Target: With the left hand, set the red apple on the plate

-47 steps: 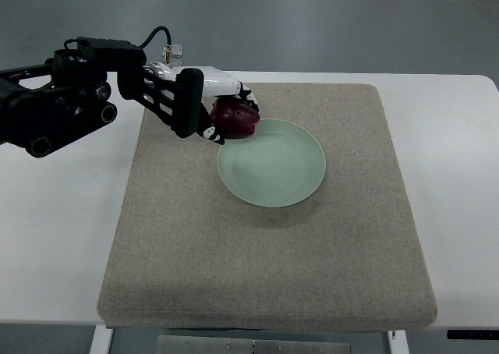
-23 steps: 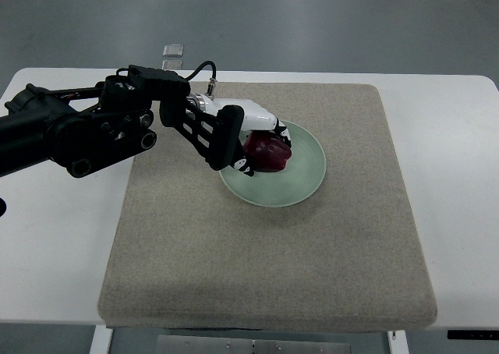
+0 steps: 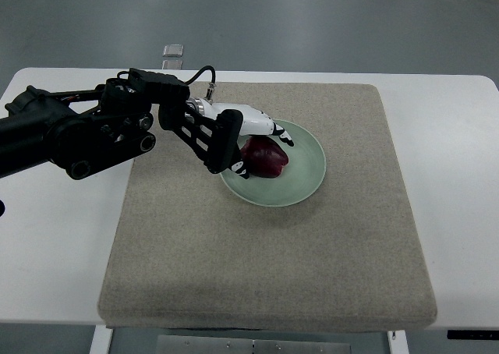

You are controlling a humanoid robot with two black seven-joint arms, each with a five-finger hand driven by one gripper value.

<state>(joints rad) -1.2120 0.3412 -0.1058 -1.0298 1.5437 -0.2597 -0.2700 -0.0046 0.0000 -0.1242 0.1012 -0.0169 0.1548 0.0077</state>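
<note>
Left hand (image 3: 251, 139) opens its fingers around the red apple (image 3: 264, 157), which rests on the green plate's (image 3: 304, 175) left side, low enough to release without rolling.

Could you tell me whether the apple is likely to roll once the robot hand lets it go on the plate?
Probably only slightly. The apple is rounded, so it could roll, but the plate looks shallowly dished, which should hold it. It looks firm, unlikely to squash. The left robot hand is close around it, so withdrawing fingers might nudge it.
</note>
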